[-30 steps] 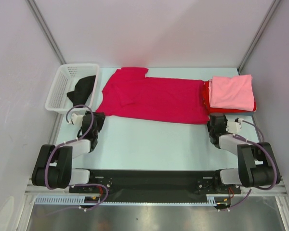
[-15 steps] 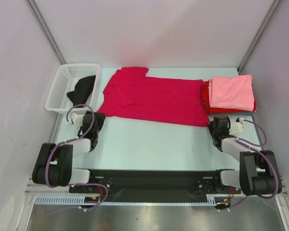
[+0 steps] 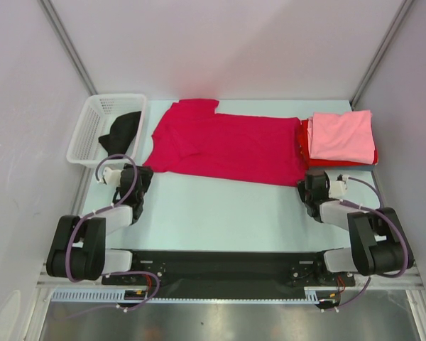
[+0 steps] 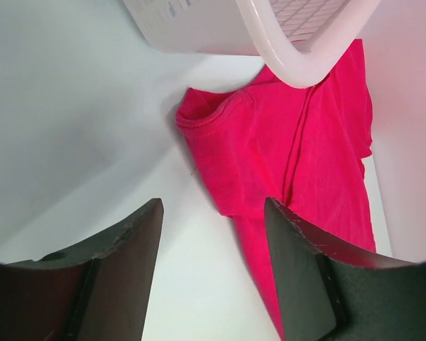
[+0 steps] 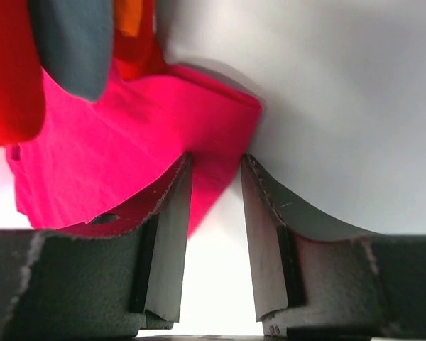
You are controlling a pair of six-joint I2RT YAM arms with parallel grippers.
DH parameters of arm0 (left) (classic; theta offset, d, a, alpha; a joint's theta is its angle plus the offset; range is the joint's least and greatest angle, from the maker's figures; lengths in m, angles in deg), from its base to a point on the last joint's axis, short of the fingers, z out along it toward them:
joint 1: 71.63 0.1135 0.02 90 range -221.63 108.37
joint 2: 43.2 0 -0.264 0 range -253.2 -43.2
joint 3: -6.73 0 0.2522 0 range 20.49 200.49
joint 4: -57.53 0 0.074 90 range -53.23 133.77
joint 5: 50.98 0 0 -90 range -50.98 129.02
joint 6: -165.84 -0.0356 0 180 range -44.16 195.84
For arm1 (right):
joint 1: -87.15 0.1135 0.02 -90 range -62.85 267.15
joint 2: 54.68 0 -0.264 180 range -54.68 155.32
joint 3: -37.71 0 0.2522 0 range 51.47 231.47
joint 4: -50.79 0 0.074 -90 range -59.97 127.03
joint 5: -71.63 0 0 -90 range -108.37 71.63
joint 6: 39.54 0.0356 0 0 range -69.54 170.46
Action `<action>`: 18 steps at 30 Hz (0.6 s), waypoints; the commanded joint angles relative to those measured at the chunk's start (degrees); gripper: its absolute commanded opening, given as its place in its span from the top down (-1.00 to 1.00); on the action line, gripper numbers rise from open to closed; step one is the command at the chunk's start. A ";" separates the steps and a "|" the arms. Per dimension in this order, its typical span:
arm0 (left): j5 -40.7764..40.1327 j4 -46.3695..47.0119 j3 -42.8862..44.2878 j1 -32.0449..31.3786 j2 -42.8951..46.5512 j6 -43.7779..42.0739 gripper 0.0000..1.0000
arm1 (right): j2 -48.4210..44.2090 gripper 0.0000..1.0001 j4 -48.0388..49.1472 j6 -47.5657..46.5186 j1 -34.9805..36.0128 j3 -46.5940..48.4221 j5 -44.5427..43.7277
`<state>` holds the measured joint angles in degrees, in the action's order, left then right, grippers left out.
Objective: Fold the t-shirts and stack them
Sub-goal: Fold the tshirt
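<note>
1. Crimson t-shirt lies spread flat along the far side of the table
2. Left gripper: jaws apart, empty, just near of the sleeve
3. Right gripper: jaws apart, the shirt's near-right corner in the gap, unpinched
4. Pink t-shirt sits folded on a red t-shirt, far right; black t-shirt in the basket, far left

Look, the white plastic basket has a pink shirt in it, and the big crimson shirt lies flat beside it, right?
Not quite. The top view shows the white plastic basket holds a black cloth shirt, not a pink one. The big crimson cloth shirt does lie flat beside it.
</note>
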<state>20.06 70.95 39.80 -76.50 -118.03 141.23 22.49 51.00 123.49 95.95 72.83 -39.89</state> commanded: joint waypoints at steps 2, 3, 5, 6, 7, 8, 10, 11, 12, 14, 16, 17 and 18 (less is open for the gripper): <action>-0.99 0.24 1.26 0.73 1.70 -1.66 -0.29 | 4.57 0.22 1.05 1.24 0.26 0.95 -0.28; -0.99 0.33 1.34 0.82 1.70 -1.75 -0.29 | 5.36 0.22 0.88 1.23 0.34 1.31 -0.71; -1.08 0.33 1.34 1.00 1.79 -1.84 -0.29 | 5.89 0.25 0.18 1.41 0.34 2.10 -1.07; -1.08 0.24 1.26 1.00 1.79 -1.93 -0.28 | 6.15 0.31 0.09 1.23 0.43 2.62 -1.24; -1.08 0.24 1.34 1.00 1.53 -1.93 -0.29 | 6.76 0.51 -0.18 0.97 0.34 2.98 -1.25; -1.08 0.33 1.26 1.08 1.35 -1.84 -0.29 | 7.03 0.59 -0.61 0.97 0.34 3.24 -1.25; -0.82 0.33 1.43 1.08 1.00 -1.75 -0.28 | 6.86 0.90 -1.23 0.62 0.34 3.86 -0.81; -0.64 0.33 1.43 1.08 0.39 -1.84 -0.28 | 6.42 1.00 -1.67 0.53 0.26 3.95 -0.98; -0.55 0.50 1.61 1.08 0.12 -1.75 -0.28 | 6.07 1.00 -2.28 0.44 0.26 4.03 -1.16; -0.38 0.94 1.69 1.08 -0.58 -1.84 -0.27 | 4.15 1.00 -3.86 -0.17 -0.01 4.12 -1.33; 0.06 1.30 1.87 1.08 -1.72 -2.02 -0.27 | 2.56 1.00 -6.40 -1.31 -0.36 4.04 -1.42; 0.33 1.73 1.87 1.08 -2.16 -2.19 -0.28 | 1.16 1.00 -7.11 -1.84 -0.62 3.95 -1.25; 0.59 1.82 2.13 1.08 -3.12 -2.28 -0.29 | 0.54 1.00 -7.56 -2.37 -1.58 3.69 -0.64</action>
<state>20.08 70.40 39.83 -75.95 -119.49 140.38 25.90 48.38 123.36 95.62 76.13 -39.84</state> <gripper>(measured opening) 0.639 0.011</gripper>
